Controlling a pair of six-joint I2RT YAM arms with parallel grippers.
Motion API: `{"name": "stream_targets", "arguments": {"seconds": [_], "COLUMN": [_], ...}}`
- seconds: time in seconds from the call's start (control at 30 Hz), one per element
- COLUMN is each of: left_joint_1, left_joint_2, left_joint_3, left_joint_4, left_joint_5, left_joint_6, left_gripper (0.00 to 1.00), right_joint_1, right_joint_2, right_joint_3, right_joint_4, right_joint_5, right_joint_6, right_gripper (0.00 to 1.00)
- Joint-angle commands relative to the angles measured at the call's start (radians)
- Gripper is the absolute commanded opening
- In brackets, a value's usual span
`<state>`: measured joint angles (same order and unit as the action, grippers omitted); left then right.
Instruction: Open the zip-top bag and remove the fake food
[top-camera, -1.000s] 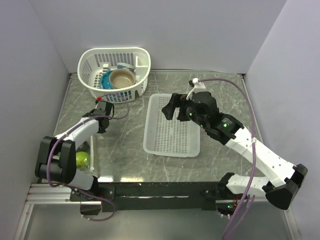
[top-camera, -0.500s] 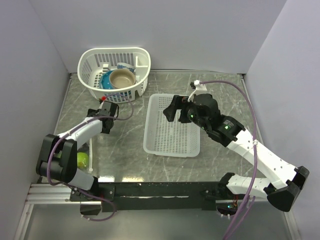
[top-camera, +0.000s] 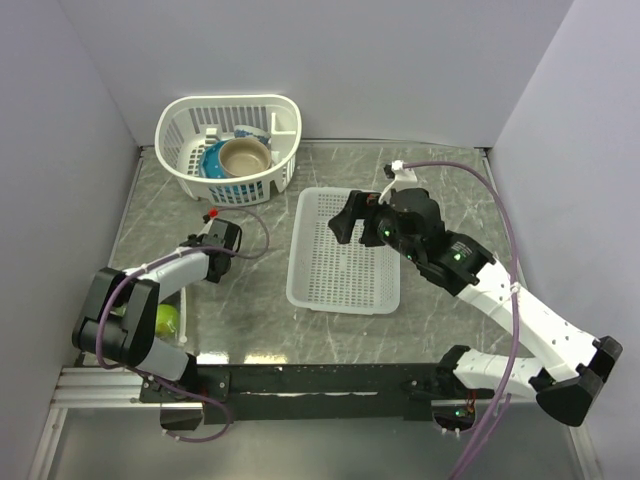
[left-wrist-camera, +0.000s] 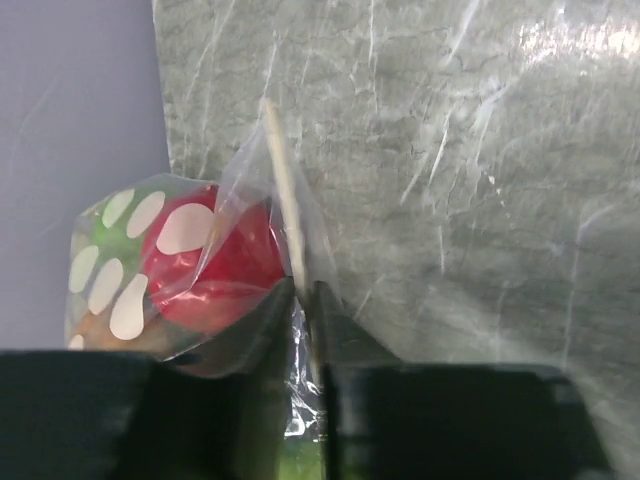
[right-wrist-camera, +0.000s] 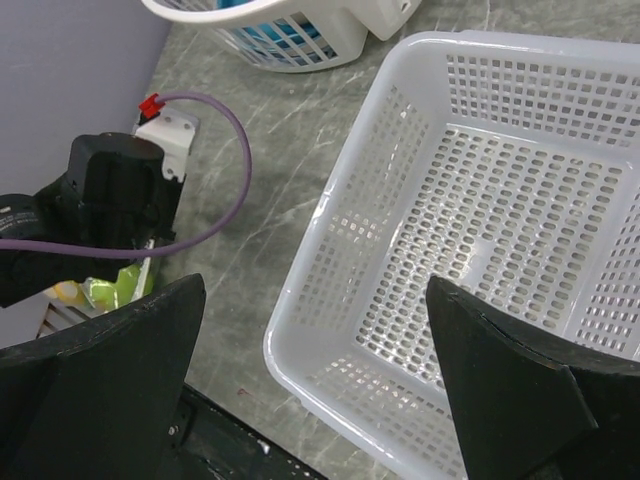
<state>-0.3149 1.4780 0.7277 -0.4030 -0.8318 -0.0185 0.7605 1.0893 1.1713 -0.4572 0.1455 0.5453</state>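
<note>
The zip-top bag (left-wrist-camera: 150, 270), clear with white polka dots, lies at the table's left edge by the left arm's base (top-camera: 172, 305). It holds the fake food: a red fruit (left-wrist-camera: 230, 262) and a lime-green fruit (top-camera: 165, 319) show, with green and orange bits behind. My left gripper (left-wrist-camera: 303, 292) is shut on the bag's zip strip (left-wrist-camera: 285, 190). The bag also shows in the right wrist view (right-wrist-camera: 105, 290). My right gripper (right-wrist-camera: 315, 285) is open and empty, above the left part of the white mesh tray (right-wrist-camera: 330, 385).
A white laundry-style basket (top-camera: 228, 100) with a blue bowl and a tan cup stands at the back left. The white mesh tray (top-camera: 340, 300) sits mid-table. The grey wall runs close along the bag's left side.
My left wrist has swung right and toward the near edge, still shut on the bag's edge. The right arm has shifted only slightly.
</note>
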Motion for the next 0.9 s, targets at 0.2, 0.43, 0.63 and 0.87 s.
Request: {"name": "stream_targets", "arguments": {"seconds": [0.2, 0.43, 0.63, 0.87], "left_joint_1": [-0.052, -0.069, -0.067, -0.099], "left_joint_2": [-0.057, -0.076, -0.073, -0.016], "left_joint_3": [0.255, 0.535, 0.627, 0.746], "left_joint_4": [-0.163, -0.364, -0.395, -0.399], "left_joint_5": [0.189, 0.535, 0.762, 0.850], "left_joint_6": [-0.057, -0.164, -0.189, -0.225], "left_gripper": [0.01, 0.01, 0.01, 0.01], "right_joint_1": [-0.010, -0.012, -0.015, -0.151], "right_joint_2": [0.124, 0.263, 0.276, 0.216], "right_joint_3": [-0.071, -0.177, -0.177, -0.222], "right_joint_4": [-0.081, -0.063, -0.233, -0.320], "right_joint_5": [0.173, 0.097, 0.252, 0.282], "right_joint_6": [0.082, 0.174, 0.243, 0.262], "right_gripper": [0.97, 0.71, 0.40, 0.39]}}
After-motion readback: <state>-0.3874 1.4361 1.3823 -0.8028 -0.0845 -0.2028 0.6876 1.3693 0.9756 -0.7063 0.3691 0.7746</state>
